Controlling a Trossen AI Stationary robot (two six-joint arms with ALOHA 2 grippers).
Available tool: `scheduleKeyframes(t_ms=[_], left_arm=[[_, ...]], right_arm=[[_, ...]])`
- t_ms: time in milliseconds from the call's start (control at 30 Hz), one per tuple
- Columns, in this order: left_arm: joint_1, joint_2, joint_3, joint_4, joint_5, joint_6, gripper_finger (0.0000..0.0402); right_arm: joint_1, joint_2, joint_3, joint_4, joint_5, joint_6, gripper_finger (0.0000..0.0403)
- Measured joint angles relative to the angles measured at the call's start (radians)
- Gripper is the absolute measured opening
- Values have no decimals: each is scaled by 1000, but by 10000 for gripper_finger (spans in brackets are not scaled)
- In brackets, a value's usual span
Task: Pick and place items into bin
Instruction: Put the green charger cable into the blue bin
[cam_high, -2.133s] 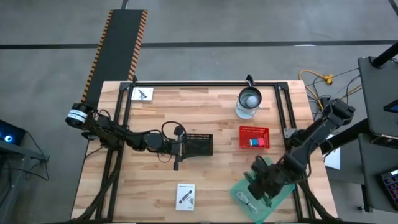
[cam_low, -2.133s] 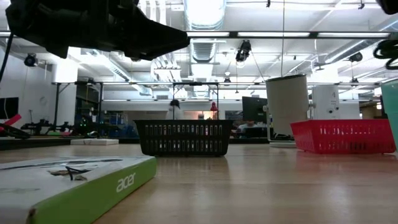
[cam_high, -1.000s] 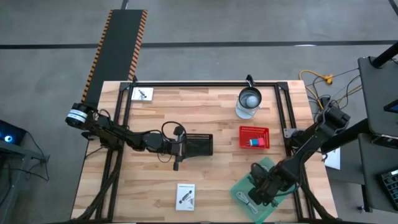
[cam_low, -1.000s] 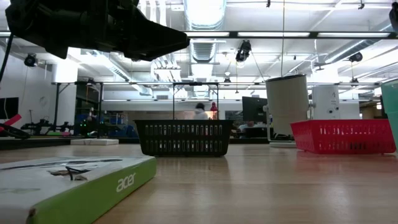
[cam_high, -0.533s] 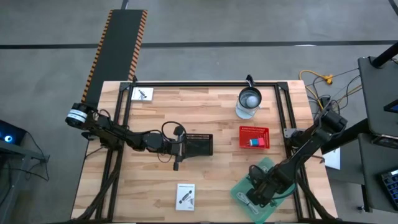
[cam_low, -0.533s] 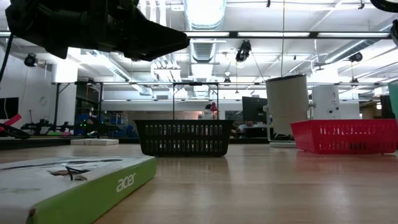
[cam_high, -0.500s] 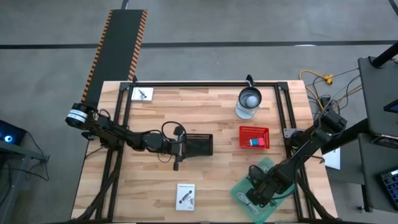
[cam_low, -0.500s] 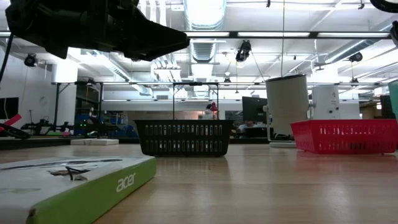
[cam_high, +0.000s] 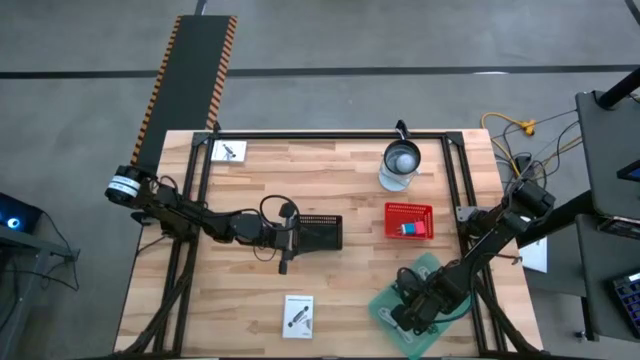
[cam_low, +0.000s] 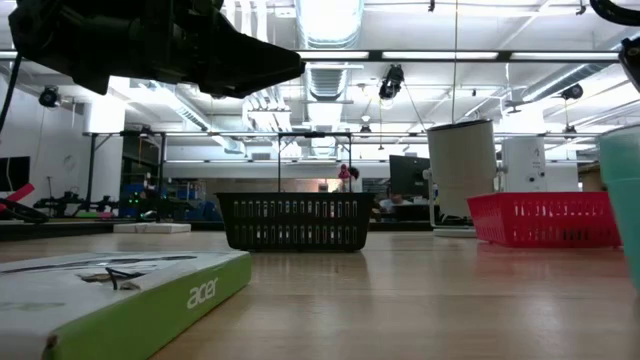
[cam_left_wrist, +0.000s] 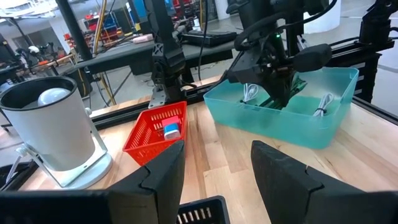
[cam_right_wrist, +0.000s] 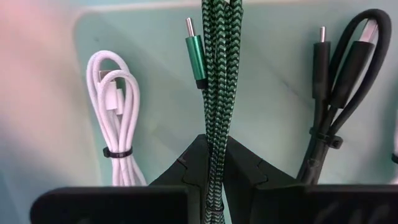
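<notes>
High view: the right gripper (cam_high: 408, 314) is down inside the teal bin (cam_high: 384, 305) at the table's near right corner. The left gripper (cam_high: 287, 240) hovers at the near-left edge of the black basket (cam_high: 320, 232), well left of the bin. A red basket (cam_high: 409, 220) with a small blue item lies beyond the bin, and a white canister (cam_high: 401, 163) beyond that. A white card (cam_high: 298, 314) lies left of the bin, another (cam_high: 229, 151) at the far left corner.

Low view: the black basket (cam_low: 296, 221) and red basket (cam_low: 542, 219) stand far across the table; the teal bin's wall (cam_low: 626, 185) shows at the right edge. A green-edged Acer box (cam_low: 120, 292) lies nearest.

Left wrist view: the left fingers (cam_left_wrist: 155, 177) stand apart, holding nothing; beyond them, the other arm reaches into the teal bin (cam_left_wrist: 286, 117).

Right wrist view: the right jaws are clamped on a green braided cable (cam_right_wrist: 216, 93), which is over the bin floor. A coiled white cable (cam_right_wrist: 115, 143) and a black cable (cam_right_wrist: 339, 87) lie either side of it.
</notes>
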Motion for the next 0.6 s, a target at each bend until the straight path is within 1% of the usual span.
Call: scheduleKeyframes(t_ms=[100, 333, 600], left_arm=[[0, 0, -1, 0, 0, 0, 169], [0, 0, -1, 0, 0, 0, 169], [0, 0, -1, 0, 0, 0, 169]], right_arm=[[0, 0, 0, 3, 20, 2, 26], [0, 0, 0, 12, 20, -4, 26], [-1, 0, 0, 81, 31, -35, 27]])
